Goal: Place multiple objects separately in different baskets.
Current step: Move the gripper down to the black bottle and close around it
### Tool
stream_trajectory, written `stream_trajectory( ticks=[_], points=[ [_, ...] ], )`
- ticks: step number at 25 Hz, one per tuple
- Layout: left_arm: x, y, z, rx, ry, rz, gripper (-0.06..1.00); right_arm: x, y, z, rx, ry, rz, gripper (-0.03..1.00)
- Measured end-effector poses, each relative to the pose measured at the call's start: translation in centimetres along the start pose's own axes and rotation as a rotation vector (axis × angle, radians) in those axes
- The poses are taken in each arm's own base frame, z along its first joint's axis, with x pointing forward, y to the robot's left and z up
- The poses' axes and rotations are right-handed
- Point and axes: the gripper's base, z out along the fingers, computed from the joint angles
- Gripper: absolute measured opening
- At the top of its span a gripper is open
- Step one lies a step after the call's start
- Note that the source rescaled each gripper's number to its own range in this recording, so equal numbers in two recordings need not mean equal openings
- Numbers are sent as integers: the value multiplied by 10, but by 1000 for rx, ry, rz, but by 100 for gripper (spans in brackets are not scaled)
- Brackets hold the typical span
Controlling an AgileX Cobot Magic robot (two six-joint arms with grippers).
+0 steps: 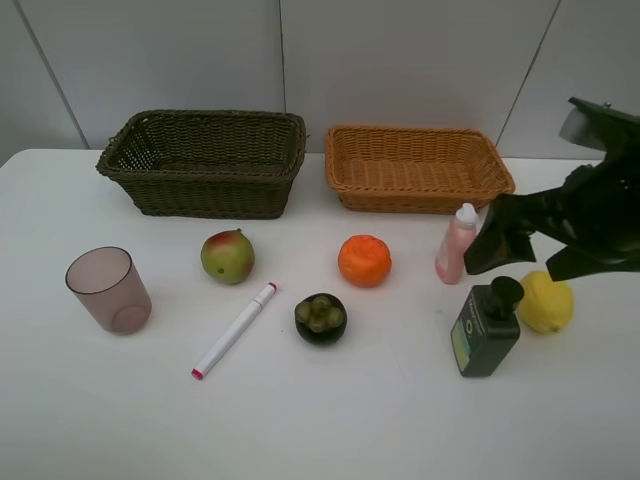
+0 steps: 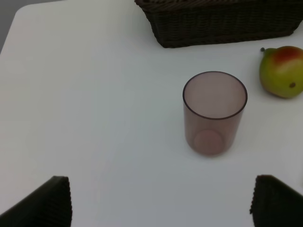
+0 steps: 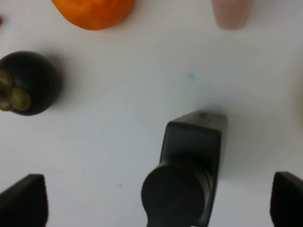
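1. Top cam: everything sits on the table [image 1: 400,430] in front of the dark basket [image 1: 205,196] and orange-tan basket [image 1: 420,197]. The right gripper [image 1: 525,255] hangs over the dark green bottle [image 1: 485,335], next to the lemon [image 1: 546,303].
2. Left wrist: the left gripper [image 2: 161,203] is wide open, with the mauve cup [image 2: 214,113] upright ahead and the mango [image 2: 282,71] near the dark basket.
3. Right wrist: jaws spread wide either side of the bottle's pump, not touching it.

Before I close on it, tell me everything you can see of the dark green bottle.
The dark green bottle is squat and flat-sided. It looks like glossy plastic, with a round black cap on a short neck and a pale green label on one face. It stands upright, capped, on the white table, touching nothing else. The lemon sits close beside it and the pink bottle stands behind. The open right gripper hangs above it, clear of it.
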Motion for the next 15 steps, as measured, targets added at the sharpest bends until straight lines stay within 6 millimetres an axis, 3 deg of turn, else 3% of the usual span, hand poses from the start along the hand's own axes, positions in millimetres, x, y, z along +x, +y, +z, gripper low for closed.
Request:
stream_trajectory(
  ticks=[15],
  points=[
    [0,0,0,0,0,0,100,-10,-10,56,34,151,47,98]
  ],
)
